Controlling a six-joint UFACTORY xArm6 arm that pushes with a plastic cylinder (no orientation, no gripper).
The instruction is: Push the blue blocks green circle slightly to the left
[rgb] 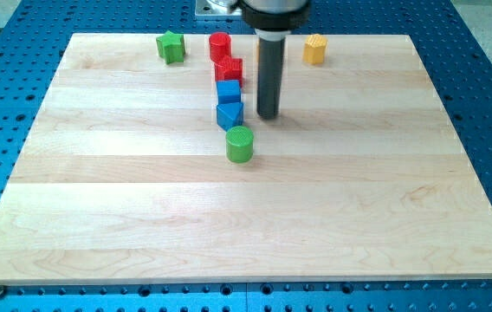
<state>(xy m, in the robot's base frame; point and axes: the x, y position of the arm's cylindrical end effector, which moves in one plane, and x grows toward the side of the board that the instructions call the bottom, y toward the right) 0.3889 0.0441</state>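
My tip (268,116) rests on the board just right of the two blue blocks. The blue cube (228,90) sits above the blue triangular block (229,114), the two touching. The green circle, a ribbed green cylinder (240,144), stands just below the blue triangular block, down and left of my tip. The tip stands apart from the green cylinder and close to the blue triangular block's right side.
A red star-like block (228,68) touches the blue cube's top, with a red cylinder (220,44) above it. A green star-like block (171,46) is at the top left. A yellow block (315,48) is at the top right; the rod hides another yellow block.
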